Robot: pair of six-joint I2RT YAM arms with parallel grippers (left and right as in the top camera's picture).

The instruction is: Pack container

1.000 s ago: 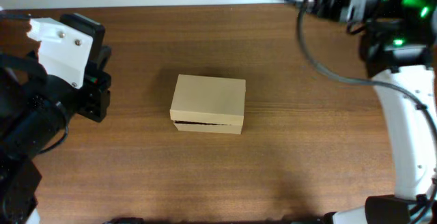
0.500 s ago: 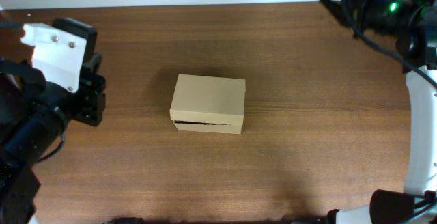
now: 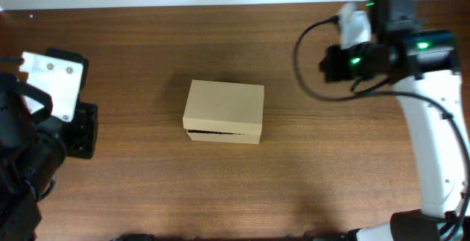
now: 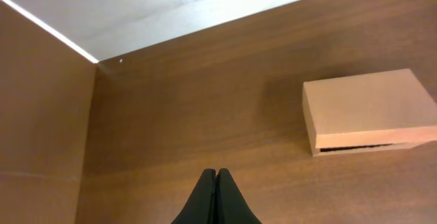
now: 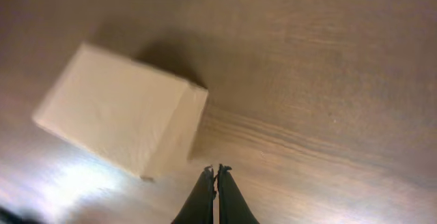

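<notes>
The container (image 3: 224, 111) is a plain tan cardboard box in the middle of the brown table, its flap lid down with a thin dark gap along the front edge. It also shows in the left wrist view (image 4: 372, 108) and in the right wrist view (image 5: 119, 118). My left gripper (image 4: 216, 173) is shut and empty, well to the left of the box (image 3: 83, 131). My right gripper (image 5: 213, 169) is shut and empty, above the table to the right of the box (image 3: 329, 66). Neither touches the box. No tape rolls are in view.
The table's far edge (image 3: 220, 7) meets a white wall. The left wrist view shows the table's left edge (image 4: 92, 135). A black cable (image 3: 302, 57) loops from the right arm above the table.
The right arm has swung from the far right corner down and nearer, still well to the right of the box. The left arm has drawn back to the left and nearer. The box has not moved.
</notes>
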